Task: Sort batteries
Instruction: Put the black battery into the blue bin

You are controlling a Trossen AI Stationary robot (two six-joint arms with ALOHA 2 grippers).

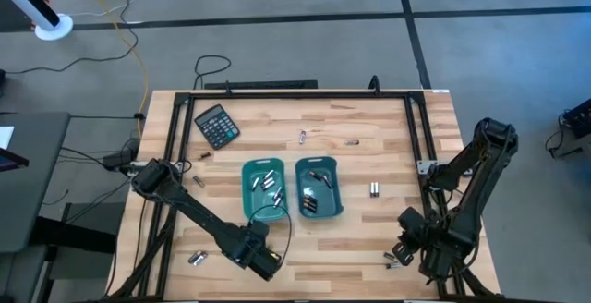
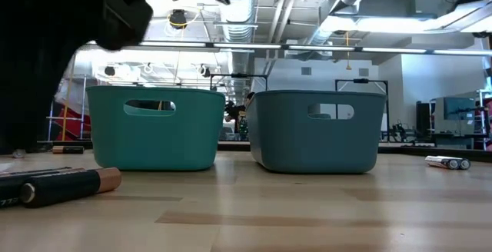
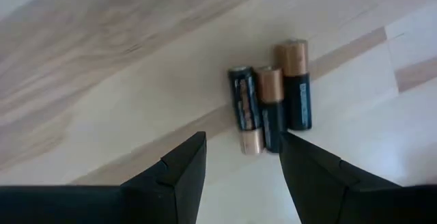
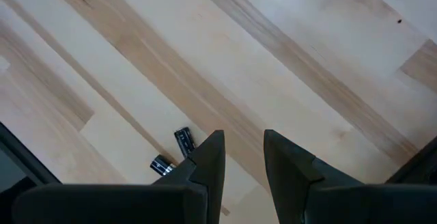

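Left gripper (image 3: pixel 242 161): jaws parted, empty, above three copper-ended batteries (image 3: pixel 270 106). Right gripper (image 4: pixel 244 157): jaws parted, empty, over counter (image 4: pixel 287 60).

Light is even and bright over the pale desk (image 1: pixel 369 137) in the high view, with only soft, short shadows. In the low view, ceiling strip lights (image 2: pixel 400 23) glare white behind the teal bins (image 2: pixel 154 125), leaving their near walls dull; a black, unfocused mass fills the corner above the nearest battery (image 2: pixel 69 187), itself blurred. Ahead of the left hand (image 3: pixel 242 159), three batteries (image 3: pixel 270 104) look soft-edged. Wood beyond the right hand (image 4: pixel 242 152) is washed pale.
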